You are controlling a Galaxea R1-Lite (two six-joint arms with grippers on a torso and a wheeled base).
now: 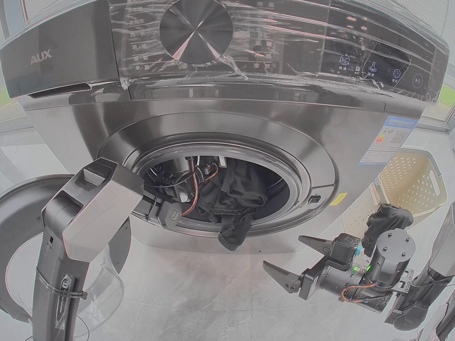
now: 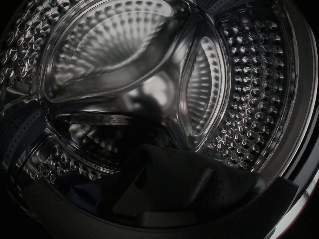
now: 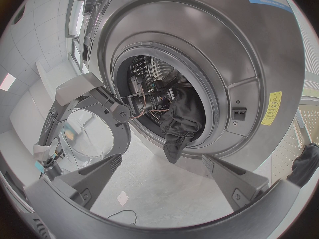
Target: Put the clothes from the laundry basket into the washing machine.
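progress: partly done | black garment (image 1: 235, 200) half in washing machine (image 1: 265, 124), spilling over rim beside left gripper (image 3: 150, 96), grip cannot tell | right gripper (image 1: 283, 251) open, empty | second garment (image 1: 386, 219) behind it in laundry basket (image 1: 419, 181), left to load

One washing machine (image 1: 227, 119), one laundry basket (image 1: 417, 181) — two dark garments (image 1: 237, 200) (image 1: 386, 221).

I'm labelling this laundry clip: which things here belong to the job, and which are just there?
Job: washing machine, open door, hanging black garment spilling from the drum, laundry basket, second black garment at the basket, open right gripper.
Just there: blue label, yellow sticker, plastic wrap, dial.
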